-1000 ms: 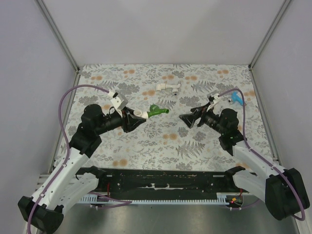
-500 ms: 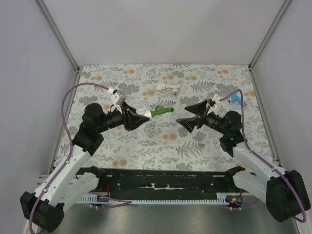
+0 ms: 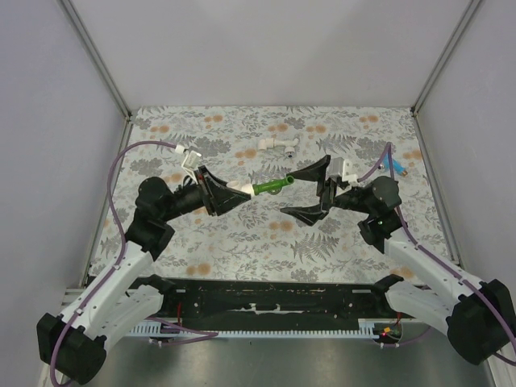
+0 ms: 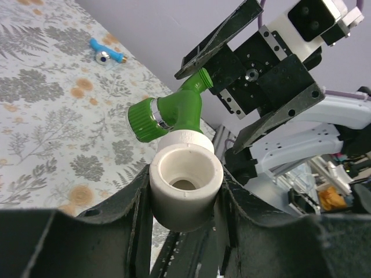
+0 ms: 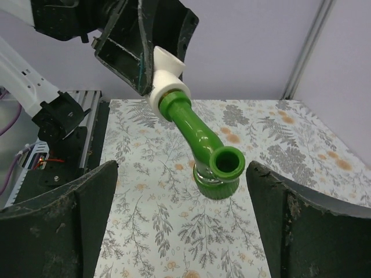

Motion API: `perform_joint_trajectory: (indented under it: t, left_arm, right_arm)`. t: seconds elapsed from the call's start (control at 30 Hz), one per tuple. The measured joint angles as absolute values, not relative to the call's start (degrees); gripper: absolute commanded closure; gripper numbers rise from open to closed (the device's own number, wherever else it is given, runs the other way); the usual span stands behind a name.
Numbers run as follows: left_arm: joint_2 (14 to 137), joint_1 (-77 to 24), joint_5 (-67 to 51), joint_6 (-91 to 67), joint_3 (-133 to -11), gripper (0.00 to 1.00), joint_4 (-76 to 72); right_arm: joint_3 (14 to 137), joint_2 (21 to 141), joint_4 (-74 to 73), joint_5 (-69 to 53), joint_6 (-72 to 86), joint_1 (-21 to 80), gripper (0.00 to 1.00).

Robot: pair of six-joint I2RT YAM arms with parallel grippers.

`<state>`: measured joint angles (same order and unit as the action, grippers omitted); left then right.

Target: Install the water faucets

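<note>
Item: green faucet, held clear of the worktop between the arms, base end in a white fitting. Holder: left gripper, clamped on that fitting. Opposite: right gripper, spread wide, a finger either side of the spout tip, not touching. Handling, judged: light, rigid, glossy plastic; curved spout likely slippery; ribbed cap the surer hold. Also: blue faucet, lying on worktop, far right.

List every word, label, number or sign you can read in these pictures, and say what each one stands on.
No readable text in any view.
The green faucet, the white fitting it is screwed into, the blue faucet and the flowered table cover show no print.
The clutter at the right edge of the left wrist view is too blurred to read.
</note>
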<state>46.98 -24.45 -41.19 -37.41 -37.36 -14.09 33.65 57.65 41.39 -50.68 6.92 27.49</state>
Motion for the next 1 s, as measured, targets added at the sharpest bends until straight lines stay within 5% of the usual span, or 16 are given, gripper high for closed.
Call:
perform_joint_trajectory:
  t: [0.37,0.67,0.83,1.0]
  left_arm:
    - [47.0,-24.4,-47.2,-47.6,-36.9,0.98,-22.5]
    - [48.8,-24.4,-50.1,-48.2,-36.9,0.98,-24.9]
    - [49.5,-24.4,-51.0,-47.1,-36.9,0.98,-25.2]
    - [49.4,-24.5,-52.9,-41.1,-37.6,0.98,-22.3]
  right_arm:
    - [36.1,58.7,38.1,-53.2,1.5,29.5,0.03]
    - [39.2,62.6,41.3,-55.2,6.8,32.4,0.14]
    - [40.1,65.2,44.3,-55.7,13.5,32.5,0.34]
    - [41.0,67.6,45.2,-55.7,20.7,32.5,0.70]
